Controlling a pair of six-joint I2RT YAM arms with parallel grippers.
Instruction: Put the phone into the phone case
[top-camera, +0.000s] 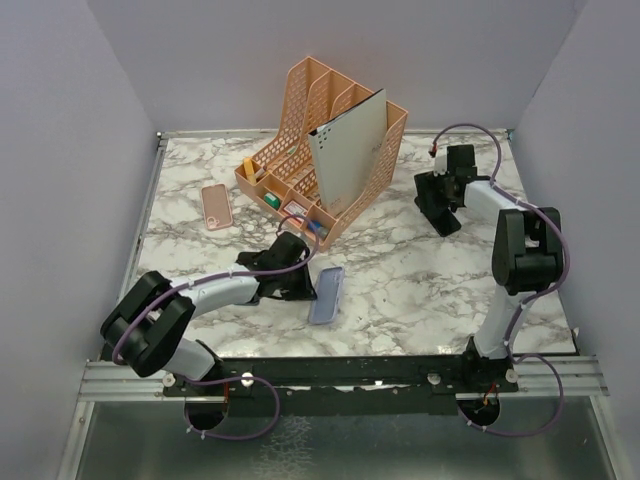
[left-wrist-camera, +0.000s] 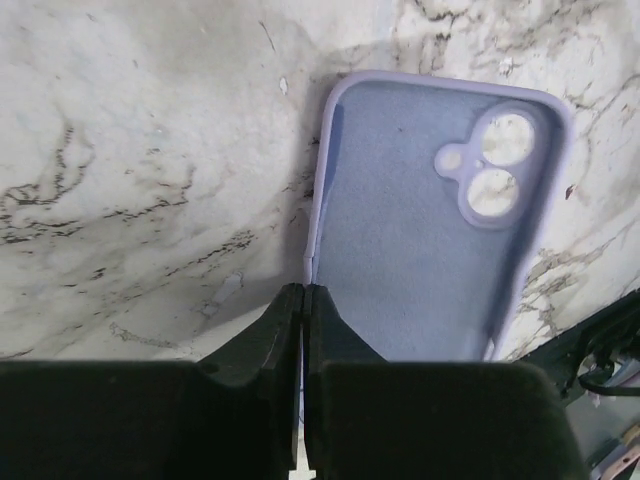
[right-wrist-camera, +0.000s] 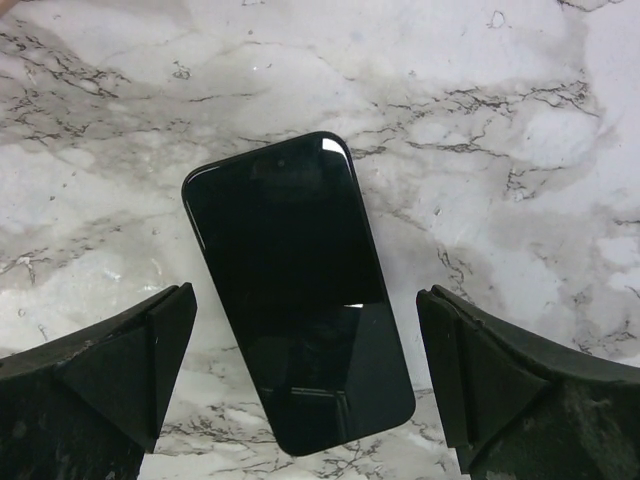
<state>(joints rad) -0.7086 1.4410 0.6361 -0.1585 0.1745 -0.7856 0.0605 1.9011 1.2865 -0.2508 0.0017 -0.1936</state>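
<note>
My left gripper (left-wrist-camera: 303, 300) is pinched tight on the side wall of the one lilac phone case (left-wrist-camera: 430, 210), which lies hollow side up on the marble table (left-wrist-camera: 130, 150). My right gripper (right-wrist-camera: 305, 370) stands wide, its two fingers straddling the single black phone (right-wrist-camera: 298, 290) lying flat. One peach desk organizer (top-camera: 330, 140) stands behind.

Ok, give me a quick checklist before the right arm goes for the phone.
1. left gripper shut on the side wall of the lilac phone case: ok.
2. Case open side up, camera cutouts showing: ok.
3. right gripper open: ok.
4. black phone lying flat on the marble table, between the fingers: ok.
5. Phone square to the jaws: not ok, it lies skewed.
6. Case flat on the table or lifted: cannot tell.
</note>
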